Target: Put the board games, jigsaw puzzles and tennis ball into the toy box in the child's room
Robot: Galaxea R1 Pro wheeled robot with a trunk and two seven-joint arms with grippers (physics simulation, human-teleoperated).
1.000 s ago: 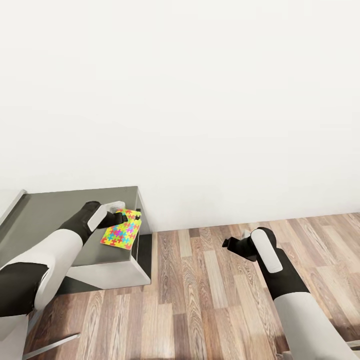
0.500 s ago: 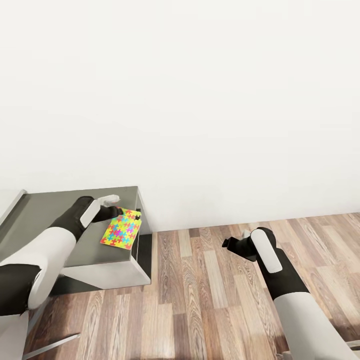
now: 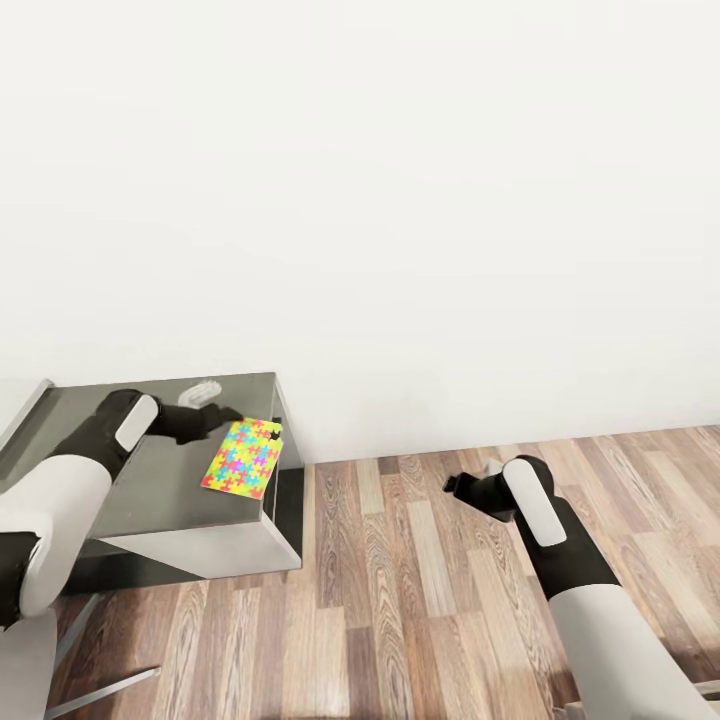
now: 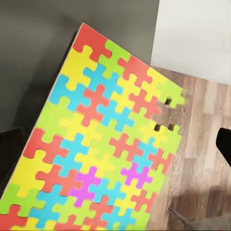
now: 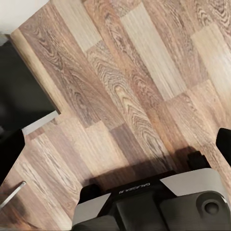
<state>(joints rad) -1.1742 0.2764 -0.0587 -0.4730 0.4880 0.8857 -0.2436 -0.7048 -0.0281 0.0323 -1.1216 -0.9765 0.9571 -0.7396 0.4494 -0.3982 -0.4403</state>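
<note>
1 thin, likely light and stiff jigsaw puzzle lies flat at the table corner, best pinched by its overhanging edge; left gripper spread beside it, right gripper spread over floor.

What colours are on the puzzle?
The puzzle has yellow, green, red-orange, blue and purple interlocking pieces, clearest in the left wrist view.

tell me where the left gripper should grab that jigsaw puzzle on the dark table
Grip the corner of the jigsaw puzzle that overhangs the table edge, one finger above and one below, coming from the floor side. It lies flat and thin, so the edges over the tabletop likely offer no purchase. The left gripper sits open at its far edge.
</note>
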